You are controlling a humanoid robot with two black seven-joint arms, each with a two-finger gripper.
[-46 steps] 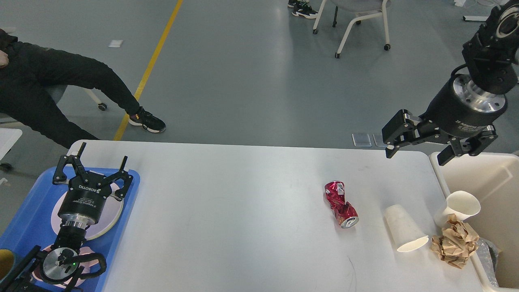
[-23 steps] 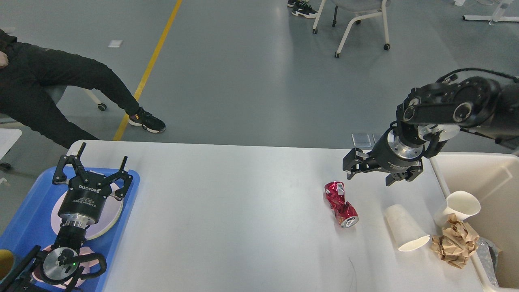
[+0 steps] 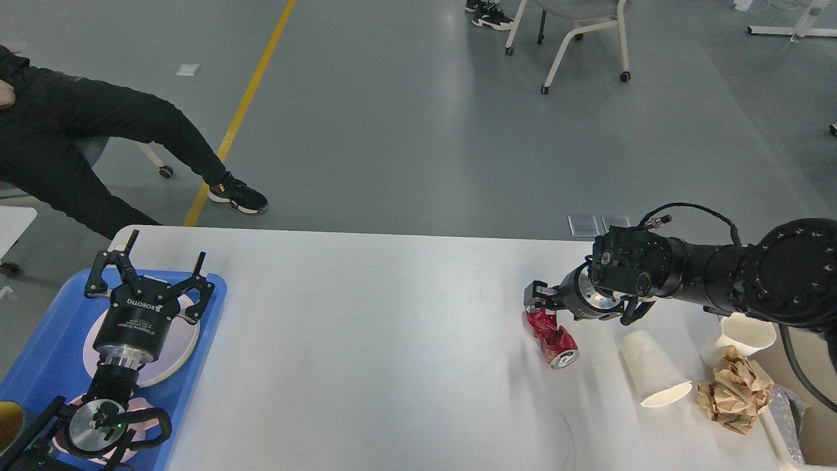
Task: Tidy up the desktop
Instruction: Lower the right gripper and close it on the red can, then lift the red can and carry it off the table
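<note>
The desktop (image 3: 366, 353) is plain white, with faint grey scuffs and a thin dark scratch near its front edge. The crushed can (image 3: 551, 333) is glossy red with a small white label patch and a bare silver end. The paper cup (image 3: 652, 368) lying on its side is off-white, as is the second cup (image 3: 745, 332) at the bin. The crumpled paper (image 3: 734, 388) is tan brown. The tray (image 3: 46, 353) is bright blue and holds a pale pinkish-white plate (image 3: 186, 343). The left gripper (image 3: 149, 278) and right gripper (image 3: 540, 294) are black with silver metal collars; the left bears white lettering. The floor (image 3: 392, 118) is grey with one yellow stripe (image 3: 243, 104).
</note>
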